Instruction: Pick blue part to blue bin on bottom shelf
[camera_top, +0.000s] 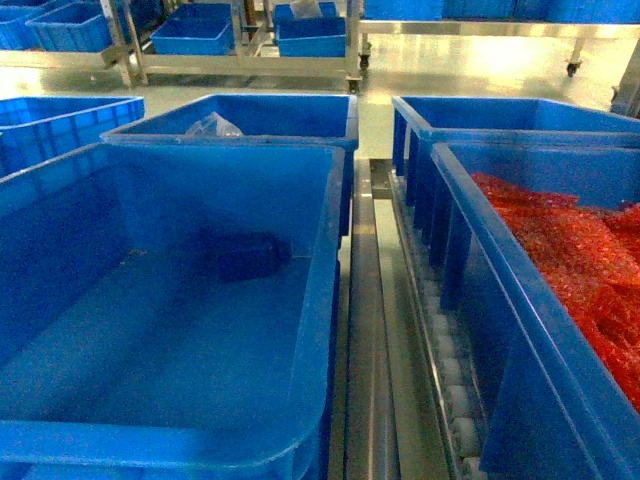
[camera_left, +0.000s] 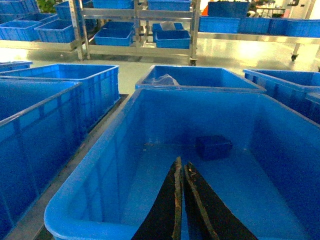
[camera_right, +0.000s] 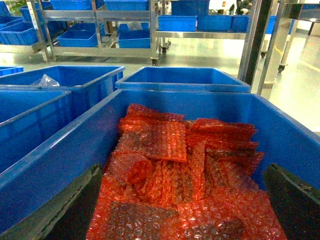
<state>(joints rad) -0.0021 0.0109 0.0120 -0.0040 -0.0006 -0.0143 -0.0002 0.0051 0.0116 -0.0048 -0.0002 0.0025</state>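
While grippers hover, blue part (camera_top: 247, 256) lies in blue bin (camera_top: 310, 300).

A small dark navy-blue boxy block (camera_top: 245, 255) is seen near the far wall of the large bright-blue plastic crate (camera_top: 330, 300); red bubble-wrap packets (camera_top: 570, 260) are held in the right-hand crate (camera_top: 470, 250).

The blue part (camera_top: 245, 255) lies in the blue bin (camera_top: 320, 300) before me, on its floor near the far wall; behind that bin stands a crate holding a clear plastic bag (camera_top: 212, 126); to the right, across a steel rail (camera_top: 368, 340) and a row of rollers (camera_top: 445, 360), sits the crate of packets (camera_top: 570, 260); my left gripper (camera_left: 181, 172) hangs over the bin's near end, my right over the packets
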